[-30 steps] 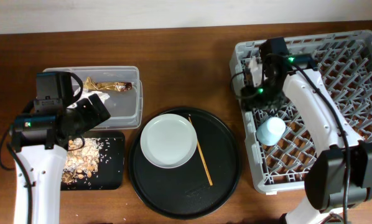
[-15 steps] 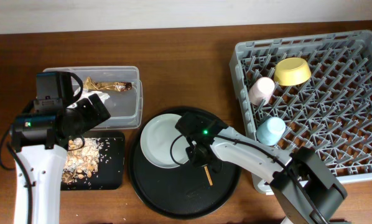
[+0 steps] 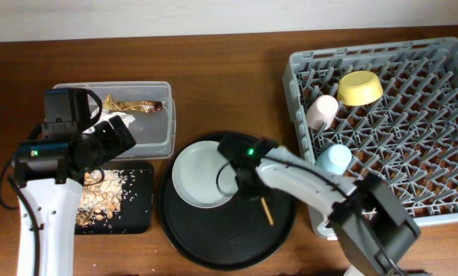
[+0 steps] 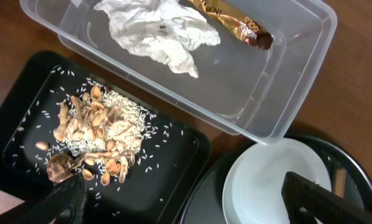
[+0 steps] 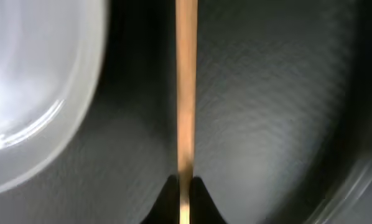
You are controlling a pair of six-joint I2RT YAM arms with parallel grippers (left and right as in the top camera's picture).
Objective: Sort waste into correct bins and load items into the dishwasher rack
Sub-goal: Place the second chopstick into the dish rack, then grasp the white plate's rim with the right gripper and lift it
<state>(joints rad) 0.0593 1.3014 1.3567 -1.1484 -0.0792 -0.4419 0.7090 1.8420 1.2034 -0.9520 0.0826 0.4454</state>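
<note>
On the near middle of the table [image 3: 229,61], a round black tray [image 3: 214,238] holds one thin wooden chopstick [image 3: 266,211] and a pale round plate [image 3: 206,175]. The right gripper [image 3: 250,186] is low over this tray, just right of the plate. In its wrist view the two fingertips [image 5: 195,200] are pressed against the chopstick partway along its length, pinching it, while the stick lies along the tray floor beside the plate's rim.

To the left, a shallow black tray [image 3: 137,215] holds beige-brown food scraps [image 3: 99,201] and scattered grains. The left gripper [image 3: 110,142] hangs over the line where this tray meets the clear box [image 3: 158,142]. Its fingers [image 4: 316,196] are spread wide with nothing between them.

Farther back, the clear box holds the crumpled white tissue [image 4: 158,31] and, beside it at the far side, the gold-brown wrapper [image 3: 137,105].

On the right stands the grey dishwasher rack [image 3: 436,138]. A light blue cup [image 3: 335,160] lies nearest, a pink cup [image 3: 322,111] lies beyond it, and a yellow bowl [image 3: 359,87] sits farthest, just right of the pink cup.
</note>
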